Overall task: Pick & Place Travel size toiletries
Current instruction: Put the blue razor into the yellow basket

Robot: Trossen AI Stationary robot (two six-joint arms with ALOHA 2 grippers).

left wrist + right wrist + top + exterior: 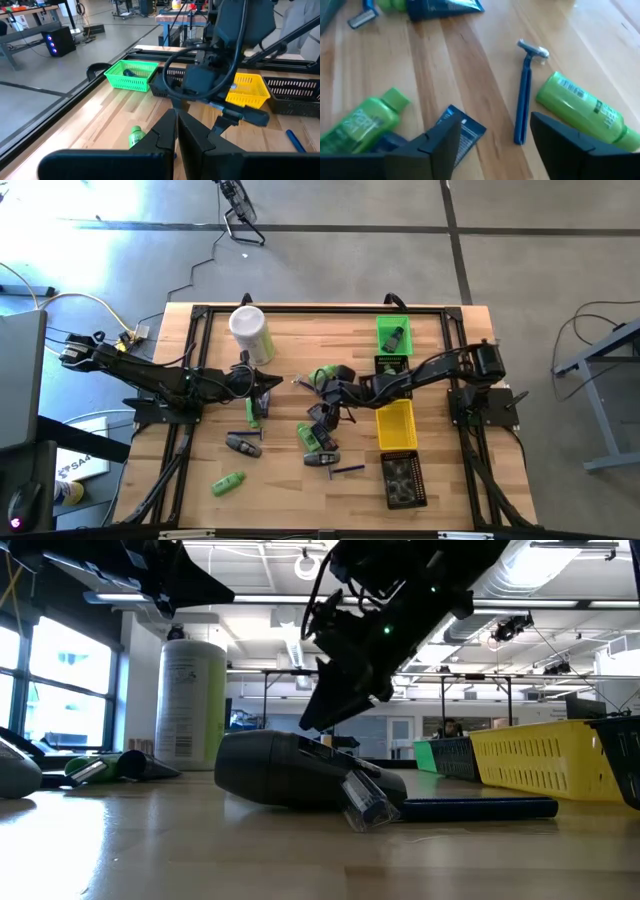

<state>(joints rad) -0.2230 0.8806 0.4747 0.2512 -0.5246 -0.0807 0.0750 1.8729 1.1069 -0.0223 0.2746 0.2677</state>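
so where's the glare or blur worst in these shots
High view: strong bluish glare on the floor at upper left; the table is evenly lit. Low view: the nearest tabletop is out of focus, and the arm overhead is backlit to a silhouette. Right wrist view: soft focus, with sheen on the wood beside the razor.

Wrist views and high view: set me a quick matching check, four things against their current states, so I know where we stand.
Things:
1. canister
2. razor
3. left gripper
4. right gripper

States:
a. open, over the toiletries
b. lying flat on the table
c. shut
d. upright, white lid on

Pairs: 1-d, 2-b, 3-c, 4-a
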